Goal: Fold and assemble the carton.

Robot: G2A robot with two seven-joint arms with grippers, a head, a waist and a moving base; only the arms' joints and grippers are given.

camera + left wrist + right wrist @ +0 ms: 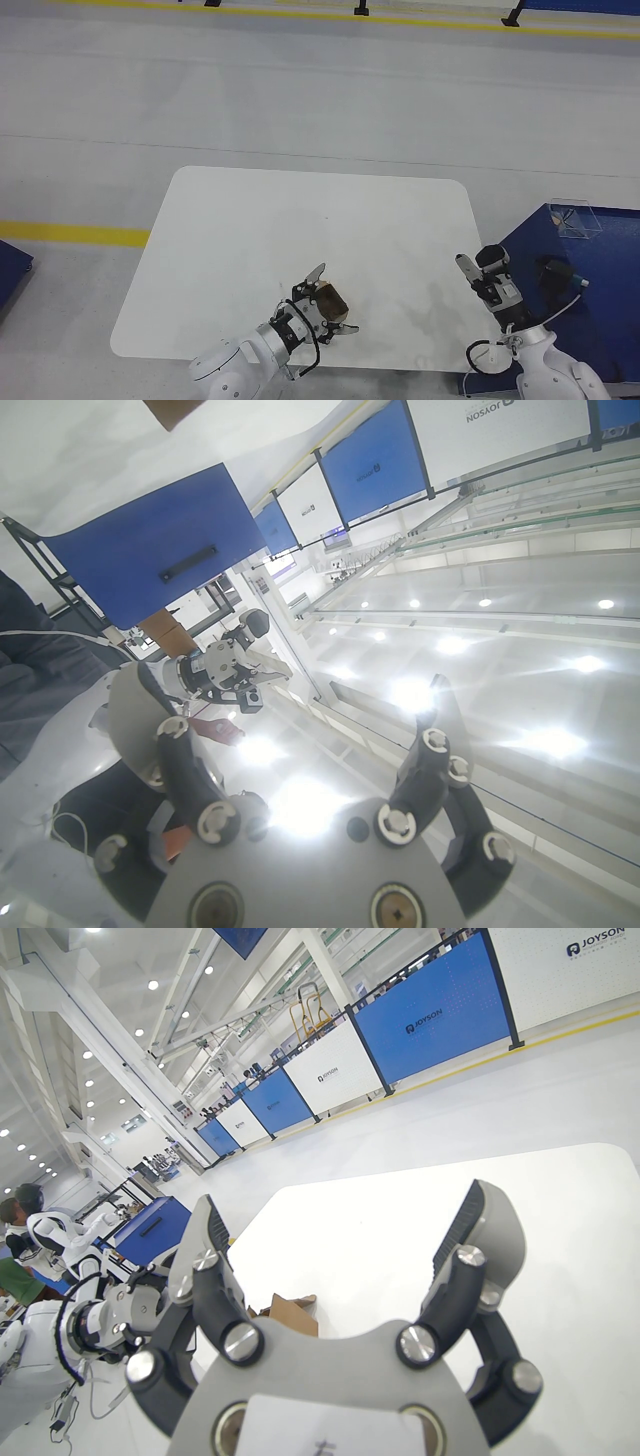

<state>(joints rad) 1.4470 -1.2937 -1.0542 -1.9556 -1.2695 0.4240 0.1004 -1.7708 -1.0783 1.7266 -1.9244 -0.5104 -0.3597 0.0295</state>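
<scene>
A small brown carton [335, 296] lies partly folded near the front edge of the white table [300, 220]. My left gripper [330, 300] is open and spread over it, one finger toward the table's middle and one toward the front edge. In the left wrist view the left gripper [305, 720] holds nothing and points across at the ceiling, with a corner of the carton [172, 412] at the frame's border. My right gripper [345, 1223] is open and empty at the table's front right [478, 266], pointing toward the table's far side.
A blue cabinet [590, 300] stands off the table's right side with a clear plastic box [575, 218] on it. The table's far half is bare white surface. A yellow line [70, 233] runs along the floor to the left.
</scene>
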